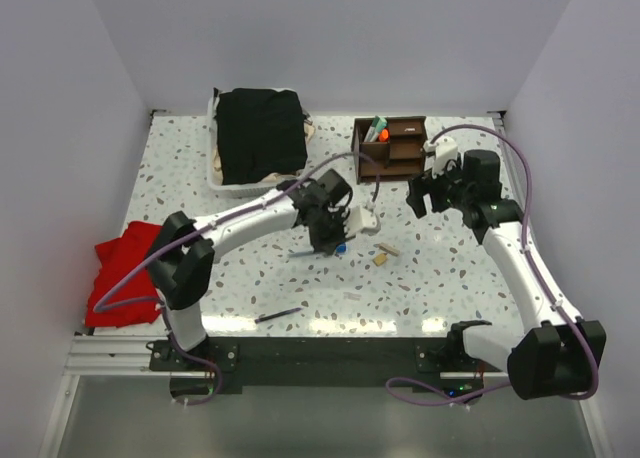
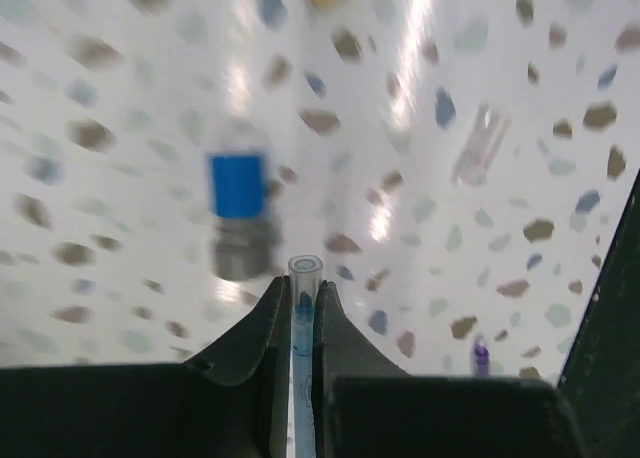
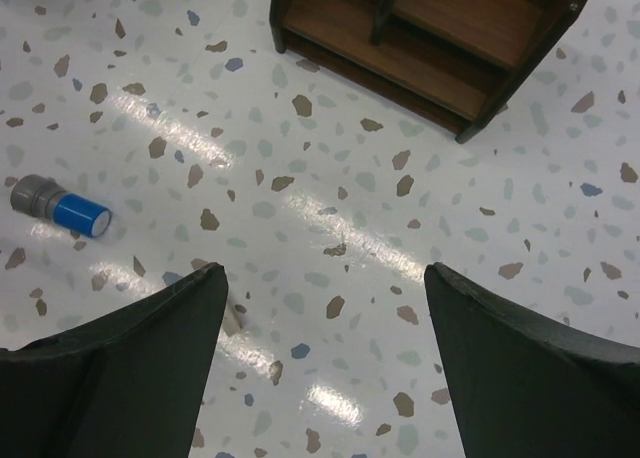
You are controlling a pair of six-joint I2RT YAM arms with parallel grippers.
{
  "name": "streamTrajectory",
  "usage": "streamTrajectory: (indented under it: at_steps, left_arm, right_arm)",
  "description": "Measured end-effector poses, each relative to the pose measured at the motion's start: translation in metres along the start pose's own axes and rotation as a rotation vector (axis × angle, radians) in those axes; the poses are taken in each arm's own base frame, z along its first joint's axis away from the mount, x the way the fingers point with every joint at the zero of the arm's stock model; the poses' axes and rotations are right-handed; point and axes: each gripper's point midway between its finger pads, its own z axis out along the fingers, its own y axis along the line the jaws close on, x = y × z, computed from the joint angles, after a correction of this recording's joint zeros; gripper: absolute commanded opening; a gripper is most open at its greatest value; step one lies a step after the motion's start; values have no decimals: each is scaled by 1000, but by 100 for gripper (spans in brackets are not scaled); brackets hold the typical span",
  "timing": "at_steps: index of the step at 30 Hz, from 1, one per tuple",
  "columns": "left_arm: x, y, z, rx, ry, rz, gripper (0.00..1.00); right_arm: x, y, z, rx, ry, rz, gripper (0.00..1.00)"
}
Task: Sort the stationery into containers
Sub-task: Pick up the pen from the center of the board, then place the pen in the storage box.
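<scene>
Left end effector [image 2: 302, 290]: fingers pressed together, pinching a blue pen [image 2: 305, 268] with a clear barrel. The pen's long axis runs across the fingers, and its open end pokes out just past the fingertips. The left wrist view shows a long stretch of the barrel's side, and the pen is held nearly level with the desk [image 1: 450, 268]. I cannot tell whether its lower end touches the surface.

Position: middle of the desk. A blue-grey sharpener [image 2: 240, 218] lies just beside the fingers, apart from them.

Right end effector [image 3: 322, 273]: fingers spread wide, nothing between them. It hangs just in front of the organiser [image 1: 395, 163].

Key relation: the organiser sits near the far edge, right of centre. From the left end effector it lies toward the far edge and to the right, well apart. The right arm is nearer to it but empty, and the left arm has the pen.

Judgement: the carry falls to the left arm, up and toward the far right. Because the barrel is across the fingers, the pen as now held would not go into a compartment end first from above. The parked right end effector is near that path, so there is some risk of contact.
</scene>
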Motion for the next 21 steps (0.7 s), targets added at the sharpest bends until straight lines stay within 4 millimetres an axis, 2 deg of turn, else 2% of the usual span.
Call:
streamTrajectory:
  at_steps: [1,4,6,7,10,13,16,21]
  left_arm:
    - [-22,11,-12,-25,-52,22,0]
    - [-114,56,-73,-145,-305,111,0]
    - [-159,80,-113,-228,-458,162,0]
    - [-179,94,-136,-277,-544,190,0]
    - [-207,123,-173,-380,-722,245,0]
    - [-218,146,-180,-434,-877,277,0]
    - [-222,168,-168,-449,-1001,292,0]
    - [-245,190,-148,-475,-1194,343,0]
  right_arm:
    - [-5,-2,0,7,-8,-3,84]
    - [-16,-9,-1,34,-21,-8,84]
    - [-19,-13,-1,55,-22,-8,84]
    - [-19,-15,0,61,-20,-5,84]
    - [-16,-21,2,87,-4,9,84]
    - [-9,-29,3,116,20,28,85]
    - [-5,-36,2,145,44,47,85]
    - [2,-47,-1,184,70,76,85]
